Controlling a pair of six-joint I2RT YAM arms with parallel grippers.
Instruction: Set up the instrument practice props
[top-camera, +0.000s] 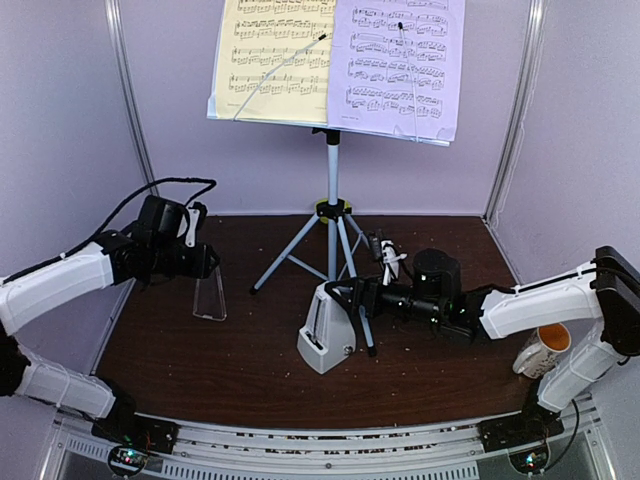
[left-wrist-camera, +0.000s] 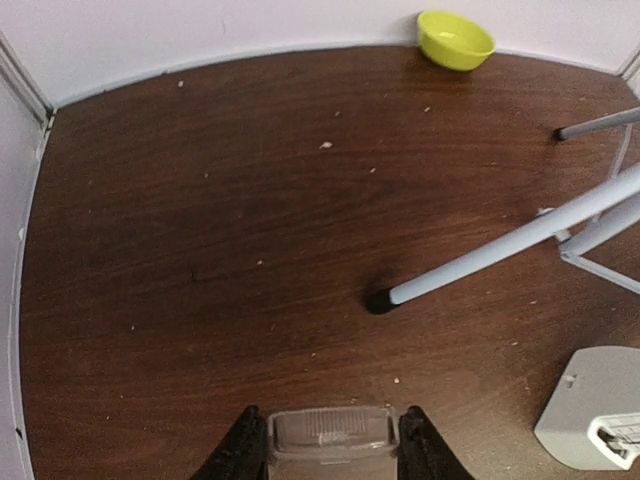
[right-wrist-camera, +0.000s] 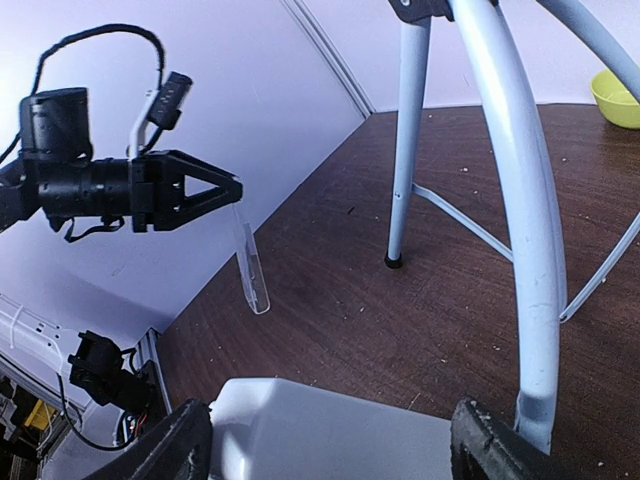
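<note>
Near table centre, at six o'clock from the grey tripod (top-camera: 333, 190), the small white pyramid metronome (top-camera: 322, 340) stands between the low-stretched right gripper's (top-camera: 357, 318) spread fingers; actual contact is unclear. At nine o'clock, the raised left gripper (top-camera: 207, 268) pinches a clear plastic panel (top-camera: 211, 298).

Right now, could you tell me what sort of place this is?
Probably a robot test booth staged for music practice: lilac walls around a wooden table, a music stand holding a yellow sheet and a lilac sheet of music, a white metronome.
</note>
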